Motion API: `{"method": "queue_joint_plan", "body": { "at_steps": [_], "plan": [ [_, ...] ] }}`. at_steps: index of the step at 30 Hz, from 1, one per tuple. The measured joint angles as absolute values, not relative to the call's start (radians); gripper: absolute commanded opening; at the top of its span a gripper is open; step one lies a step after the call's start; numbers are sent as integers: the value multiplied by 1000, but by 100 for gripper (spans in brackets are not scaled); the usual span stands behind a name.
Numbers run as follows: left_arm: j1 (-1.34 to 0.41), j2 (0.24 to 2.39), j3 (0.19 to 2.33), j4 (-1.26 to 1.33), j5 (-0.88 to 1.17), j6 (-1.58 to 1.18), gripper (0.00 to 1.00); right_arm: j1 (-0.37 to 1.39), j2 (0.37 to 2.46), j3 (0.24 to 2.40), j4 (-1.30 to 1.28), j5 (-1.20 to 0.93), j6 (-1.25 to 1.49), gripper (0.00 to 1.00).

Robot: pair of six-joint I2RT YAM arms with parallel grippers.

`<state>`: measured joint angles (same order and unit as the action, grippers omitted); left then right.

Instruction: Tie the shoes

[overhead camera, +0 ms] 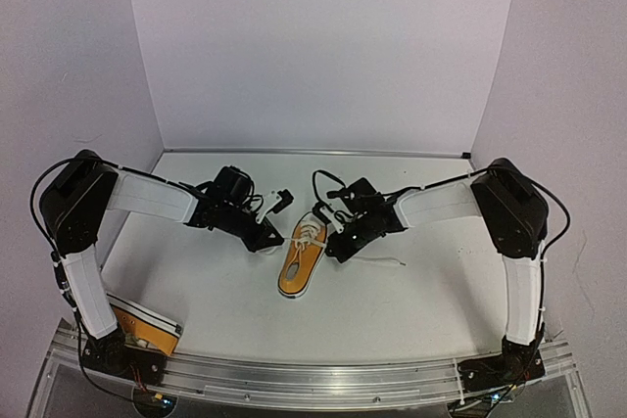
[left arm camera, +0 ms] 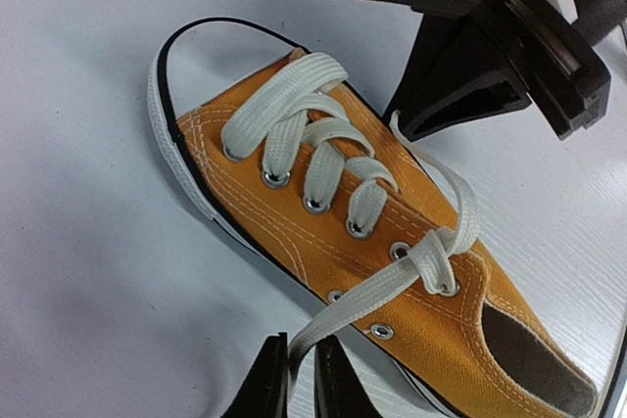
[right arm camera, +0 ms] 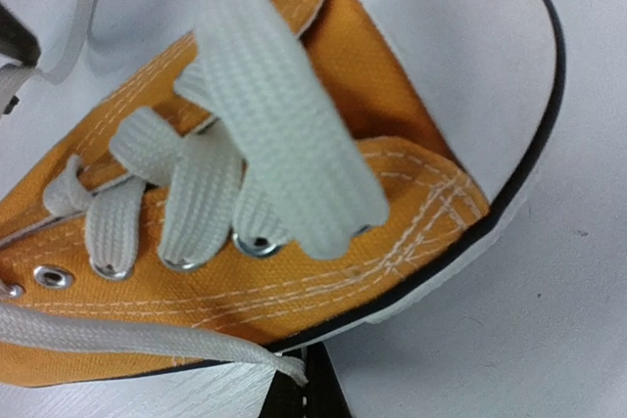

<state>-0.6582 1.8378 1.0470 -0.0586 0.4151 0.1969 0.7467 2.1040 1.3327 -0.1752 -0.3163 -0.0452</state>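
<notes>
Clearly the left gripper [left arm camera: 302,369] is clamped on a white lace strand [left arm camera: 377,291] of the shoe [overhead camera: 300,259] lying between both grippers. The right gripper [right arm camera: 306,396] is pressed together, the other lace end [right arm camera: 147,340] meeting its tips, though a pinch is unclear. A second shoe [overhead camera: 147,330] sits half-hidden behind the left arm [overhead camera: 83,281].

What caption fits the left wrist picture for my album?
Left gripper pinches a white lace of the orange shoe.

White arm links [overhead camera: 152,198], black joints [overhead camera: 78,198], black cables [overhead camera: 564,210]
</notes>
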Motion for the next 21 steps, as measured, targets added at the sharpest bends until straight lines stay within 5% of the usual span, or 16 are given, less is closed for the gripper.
{"method": "queue_joint_plan", "body": {
  "at_steps": [21],
  "plan": [
    [-649, 1838, 1044, -50, 437, 114, 0, 704, 1849, 1100, -204, -146, 114, 0]
  ]
}}
